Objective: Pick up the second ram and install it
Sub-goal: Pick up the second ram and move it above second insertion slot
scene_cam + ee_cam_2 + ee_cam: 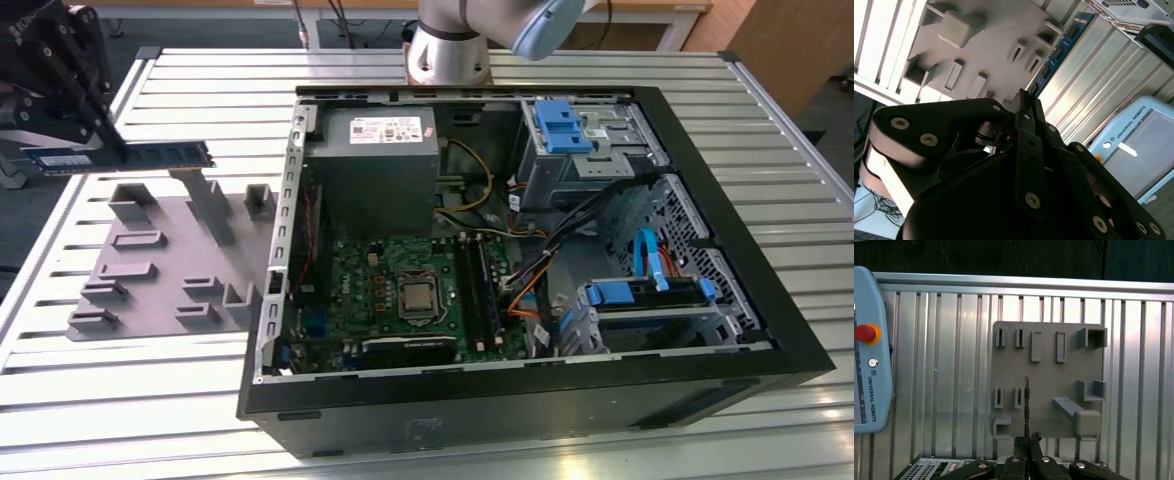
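Jaws clamped on the middle of the second ram (160, 155), held level above the grey holder tray (147, 270) at the exterior view's left of the open computer case (534, 400). I'd keep that grip square and the strip clear of the tray's posts.
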### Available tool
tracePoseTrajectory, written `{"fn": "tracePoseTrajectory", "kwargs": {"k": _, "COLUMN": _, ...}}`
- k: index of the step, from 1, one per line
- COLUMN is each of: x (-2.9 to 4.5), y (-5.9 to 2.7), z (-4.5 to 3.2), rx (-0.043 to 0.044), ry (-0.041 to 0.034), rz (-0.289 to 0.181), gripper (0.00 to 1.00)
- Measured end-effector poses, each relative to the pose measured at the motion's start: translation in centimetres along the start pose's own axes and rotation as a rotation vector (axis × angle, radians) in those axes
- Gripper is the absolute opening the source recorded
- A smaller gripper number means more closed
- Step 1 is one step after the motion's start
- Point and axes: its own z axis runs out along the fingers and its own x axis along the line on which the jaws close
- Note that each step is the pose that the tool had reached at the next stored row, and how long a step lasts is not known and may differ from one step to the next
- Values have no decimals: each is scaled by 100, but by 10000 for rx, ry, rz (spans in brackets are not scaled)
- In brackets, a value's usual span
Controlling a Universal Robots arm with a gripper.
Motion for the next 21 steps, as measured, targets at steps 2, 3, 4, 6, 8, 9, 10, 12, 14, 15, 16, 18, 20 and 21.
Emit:
{"fn": "tracePoseTrajectory", "kwargs": {"k": 2, "x": 0, "y": -12, "z": 0, "rx": 1, "ry": 0, "rz": 0, "gripper": 14}}
{"fn": "tracePoseTrajectory", "kwargs": {"k": 3, "x": 1, "y": -18, "z": 1, "rx": 0, "ry": 0, "rz": 0, "gripper": 14}}
{"fn": "tracePoseTrajectory", "kwargs": {"k": 4, "x": 0, "y": -24, "z": 0, "rx": 0, "ry": 0, "rz": 0, "gripper": 14}}
{"fn": "tracePoseTrajectory", "kwargs": {"k": 6, "x": 1, "y": -36, "z": 1, "rx": 1, "ry": -1, "rz": 0, "gripper": 14}}
{"fn": "tracePoseTrajectory", "kwargs": {"k": 8, "x": 1, "y": -47, "z": 0, "rx": -1, "ry": 1, "rz": 1, "gripper": 14}}
{"fn": "tracePoseTrajectory", "kwargs": {"k": 9, "x": 1, "y": -53, "z": 1, "rx": 1, "ry": 0, "rz": 0, "gripper": 14}}
{"fn": "tracePoseTrajectory", "kwargs": {"k": 10, "x": 1, "y": -59, "z": 1, "rx": 1, "ry": -1, "rz": 1, "gripper": 14}}
{"fn": "tracePoseTrajectory", "kwargs": {"k": 12, "x": 1, "y": -69, "z": 1, "rx": 1, "ry": 0, "rz": 1, "gripper": 14}}
{"fn": "tracePoseTrajectory", "kwargs": {"k": 14, "x": 1, "y": -79, "z": 1, "rx": 1, "ry": 0, "rz": 1, "gripper": 14}}
{"fn": "tracePoseTrajectory", "kwargs": {"k": 15, "x": 1, "y": -84, "z": 0, "rx": 0, "ry": 0, "rz": 1, "gripper": 14}}
{"fn": "tracePoseTrajectory", "kwargs": {"k": 16, "x": 2, "y": -90, "z": 1, "rx": 0, "ry": 0, "rz": 0, "gripper": 14}}
{"fn": "tracePoseTrajectory", "kwargs": {"k": 18, "x": 2, "y": -101, "z": 1, "rx": 0, "ry": 0, "rz": 0, "gripper": 14}}
{"fn": "tracePoseTrajectory", "kwargs": {"k": 20, "x": 2, "y": -112, "z": 1, "rx": 1, "ry": 0, "rz": 0, "gripper": 14}}
{"fn": "tracePoseTrajectory", "kwargs": {"k": 21, "x": 2, "y": -118, "z": 1, "rx": 0, "ry": 0, "rz": 1, "gripper": 14}}
